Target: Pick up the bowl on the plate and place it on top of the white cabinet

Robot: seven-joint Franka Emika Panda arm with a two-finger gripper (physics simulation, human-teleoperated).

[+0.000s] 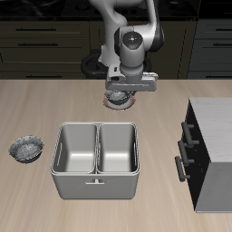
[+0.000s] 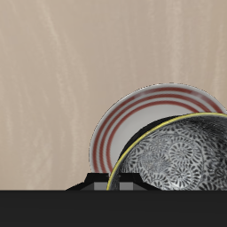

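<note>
Down at the bowl (image 2: pixel 182 155) on the plate (image 2: pixel 133 120), the claw (image 1: pixel 120 94) hides its opening; nothing lifted, white cabinet (image 1: pixel 213 136) top awaits.

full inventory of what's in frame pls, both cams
bowl: 1, grey speckled metallic, sitting on the plate, directly under the gripper
plate: 1, pale centre with reddish rings, on the table farther back, beneath the bowl
second bowl: 1, grey speckled, alone on the table beside the basin, apart from it
basin: 1, steel grey, two compartments, near the table's front edge, nothing visible inside
white cabinet: 1, pale top, dark front with bar handles, at the table's side, partly cut off by the frame
table: 1, light wood
back cabinets: dark, with drawer handles, behind the table
gripper: 1, grey, down at the bowl; fingers hidden, open or shut unclear
</note>
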